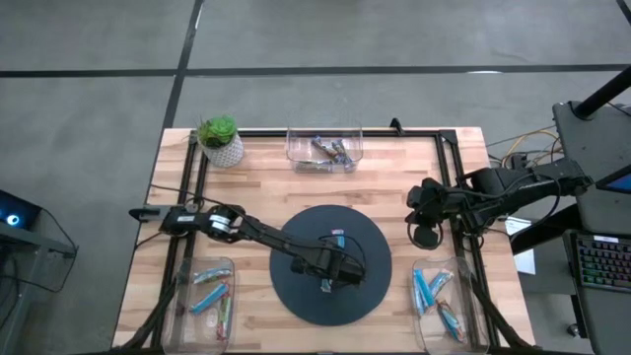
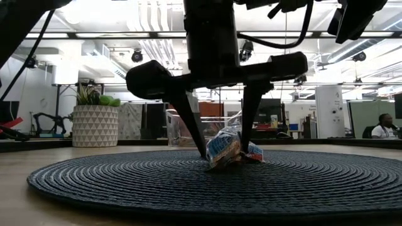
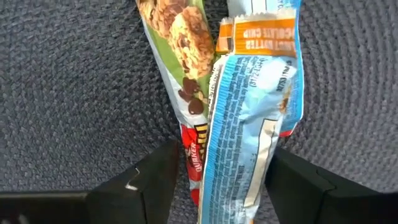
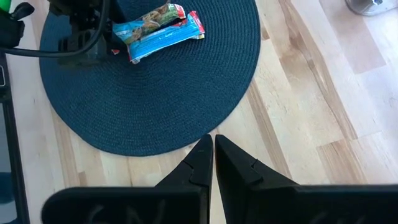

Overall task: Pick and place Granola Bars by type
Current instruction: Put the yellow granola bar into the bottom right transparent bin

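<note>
Bars [image 1: 337, 238] (three, overlapping) remain mid-mat [image 1: 296, 296] between the left gripper's [image 1: 333, 275] spread, empty fingers; edge bins [image 1: 207, 268] hold sorted ones, right gripper [image 1: 419, 202] closed.

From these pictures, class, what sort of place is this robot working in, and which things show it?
Probably a robotics lab or open workshop: bare ceiling ducts, a grey concrete floor around the wooden table, and a keyboard beside it.
</note>
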Motion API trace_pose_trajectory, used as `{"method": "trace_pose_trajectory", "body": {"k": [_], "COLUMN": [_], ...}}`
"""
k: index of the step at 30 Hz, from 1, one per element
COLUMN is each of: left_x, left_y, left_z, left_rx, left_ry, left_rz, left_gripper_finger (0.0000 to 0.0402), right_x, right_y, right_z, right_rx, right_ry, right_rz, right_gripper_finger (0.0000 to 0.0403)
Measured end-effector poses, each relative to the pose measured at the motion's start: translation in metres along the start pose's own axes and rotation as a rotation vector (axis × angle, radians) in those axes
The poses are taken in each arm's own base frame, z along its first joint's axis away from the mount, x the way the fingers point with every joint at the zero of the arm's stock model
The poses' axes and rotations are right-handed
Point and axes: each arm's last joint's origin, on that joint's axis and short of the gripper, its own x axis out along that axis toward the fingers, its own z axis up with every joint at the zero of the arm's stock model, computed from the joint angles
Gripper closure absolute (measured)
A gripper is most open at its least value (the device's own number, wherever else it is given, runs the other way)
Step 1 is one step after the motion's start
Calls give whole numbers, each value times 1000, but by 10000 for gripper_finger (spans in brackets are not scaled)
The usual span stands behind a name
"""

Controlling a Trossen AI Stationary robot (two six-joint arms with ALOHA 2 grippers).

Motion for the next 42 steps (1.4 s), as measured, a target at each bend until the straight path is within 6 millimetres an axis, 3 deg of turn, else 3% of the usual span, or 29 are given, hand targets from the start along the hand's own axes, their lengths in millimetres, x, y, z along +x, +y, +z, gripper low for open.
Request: {"method": "trace_pose_trajectory", "body": {"k": [19, 42], "left_x": [-1, -12], "left_y": [-3, -3], "left_z": [-1, 0], "left_rx": [19, 30], "left_ry": [22, 68], "left_rz": [-27, -44], "left_gripper_finger": [327, 333], "right_x": [0, 0], "right_y": [1, 1], "right_z": [1, 1], "right_rx": [-24, -25], "right_ry": [-12, -15], "right_rz": [7, 2], "right_gripper_finger": [392, 392]}}
